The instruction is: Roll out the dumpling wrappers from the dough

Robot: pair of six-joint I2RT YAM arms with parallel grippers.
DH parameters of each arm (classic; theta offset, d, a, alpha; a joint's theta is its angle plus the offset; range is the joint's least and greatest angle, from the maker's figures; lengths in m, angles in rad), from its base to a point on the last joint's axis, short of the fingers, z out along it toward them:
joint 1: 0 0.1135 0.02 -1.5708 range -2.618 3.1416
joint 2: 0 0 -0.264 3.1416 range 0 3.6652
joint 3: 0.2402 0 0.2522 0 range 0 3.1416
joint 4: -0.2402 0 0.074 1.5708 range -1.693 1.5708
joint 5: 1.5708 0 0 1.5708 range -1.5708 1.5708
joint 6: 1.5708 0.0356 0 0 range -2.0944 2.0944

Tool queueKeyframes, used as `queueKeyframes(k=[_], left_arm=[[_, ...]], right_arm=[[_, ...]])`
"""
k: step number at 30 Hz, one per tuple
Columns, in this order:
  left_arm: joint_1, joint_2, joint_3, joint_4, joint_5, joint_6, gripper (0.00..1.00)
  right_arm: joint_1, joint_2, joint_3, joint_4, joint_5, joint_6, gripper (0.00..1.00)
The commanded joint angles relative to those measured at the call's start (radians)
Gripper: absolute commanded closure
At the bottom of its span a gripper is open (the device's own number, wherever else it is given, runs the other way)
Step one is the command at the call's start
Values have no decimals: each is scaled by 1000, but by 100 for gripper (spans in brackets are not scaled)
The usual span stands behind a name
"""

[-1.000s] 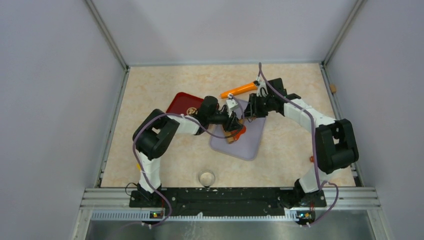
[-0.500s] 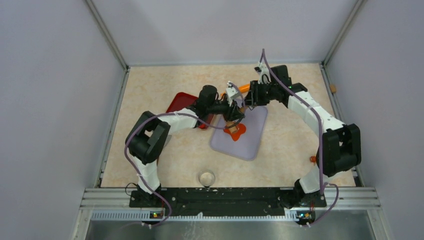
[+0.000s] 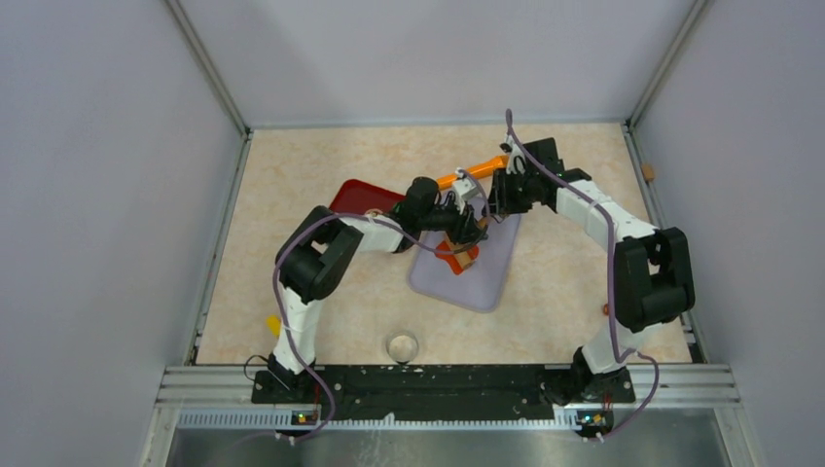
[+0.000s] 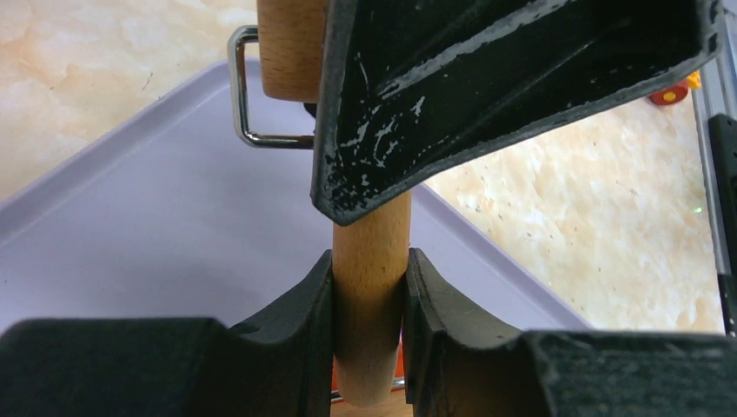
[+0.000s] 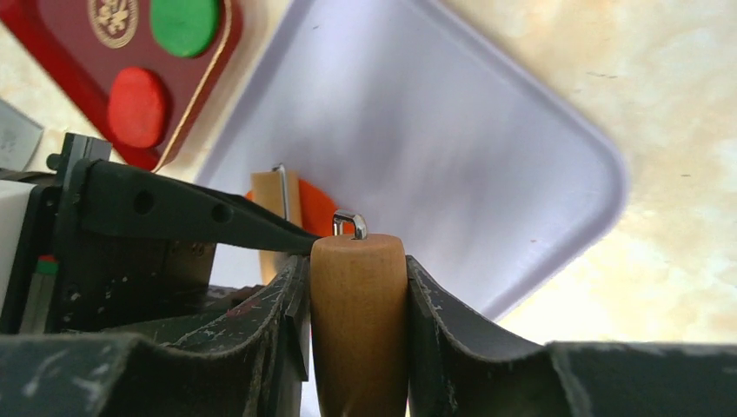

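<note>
1. My left gripper (image 4: 368,323) pinches a round pale wooden handle (image 4: 371,248), both fingers pressed flat against its sides, above the flat lavender plastic tray (image 4: 130,234)
2. My right gripper (image 5: 358,287) is clamped on a second wooden handle (image 5: 358,365). A bent metal wire (image 5: 349,221) comes out of that handle's end
3. The two grippers meet tip to tip over the far part of the lavender tray. I cannot tell whether both handles belong to one tool
4. A short wooden roller (image 5: 275,198) in a wire bracket stands just past my fingers, and the flattened orange clay dough (image 5: 322,208) shows right behind it on the lavender tray
5. The dumpling wrapper (image 5: 137,106) — a thin round orange-red clay disc — lies on the dark red tray (image 5: 191,87), beside a green disc (image 5: 182,24) and a brown patterned disc (image 5: 113,19)
6. An orange cylinder (image 3: 477,170) lies on the table just beyond the lavender tray
</note>
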Motion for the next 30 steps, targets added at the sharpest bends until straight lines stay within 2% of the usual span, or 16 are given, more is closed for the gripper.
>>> queueKeyframes(k=[1,8,19,21,26,30], left_arm=[[-17,112,44,46,-179,-139,100],[-75,180,79,82,-176,-175,100],[-79,208,129,70,-160,-177,100],[-80,199,133,70,-148,-177,100],[-81,117,121,68,-124,-150,100],[-80,9,90,51,-107,-113,100]], right_arm=[[-1,23,-45,-95,146,-98,100],[-20,26,-63,-118,154,-117,100],[-110,-7,-77,-134,140,-122,100],[-119,-28,-72,-141,100,-116,100],[-164,-84,-82,-173,-123,-97,100],[-184,-111,-114,-183,-235,-67,58]])
